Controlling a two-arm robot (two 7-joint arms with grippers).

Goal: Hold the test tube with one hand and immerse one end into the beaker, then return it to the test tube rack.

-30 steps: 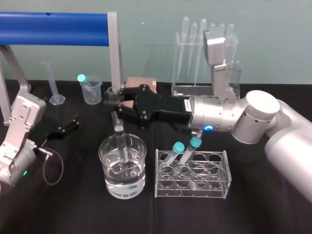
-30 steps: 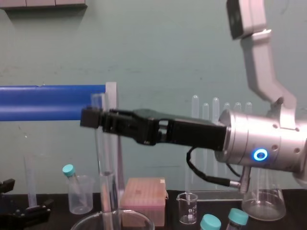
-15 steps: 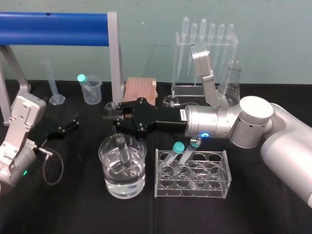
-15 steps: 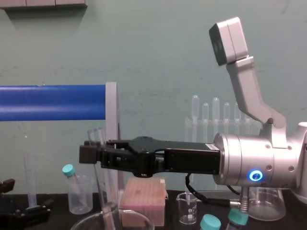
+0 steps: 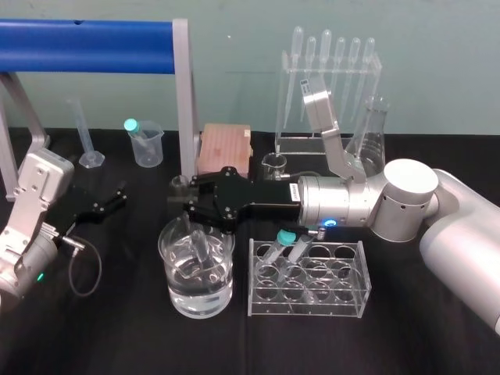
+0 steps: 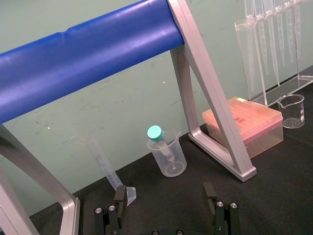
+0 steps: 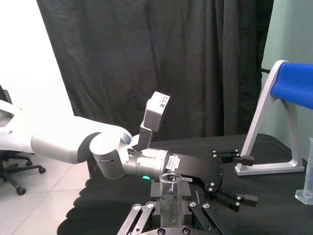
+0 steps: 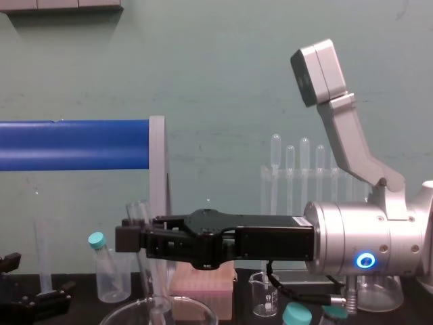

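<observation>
Right claw [image 5: 184, 205] is clamped on the test tube [image 5: 200, 247] near its top. The tube leans a bit, with its lower end down inside the beaker [image 5: 173, 291] of water. The test tube rack [image 5: 358, 275] sits just beside it on the worktop [image 5: 406, 328]. Left claw [image 5: 114, 198] is parked off to the left, fingers spread wide.

Our head view: high, down on surface [image 5: 109, 336]; our chest view: low, close, level across it. Both share beaker [image 5: 197, 283].
</observation>
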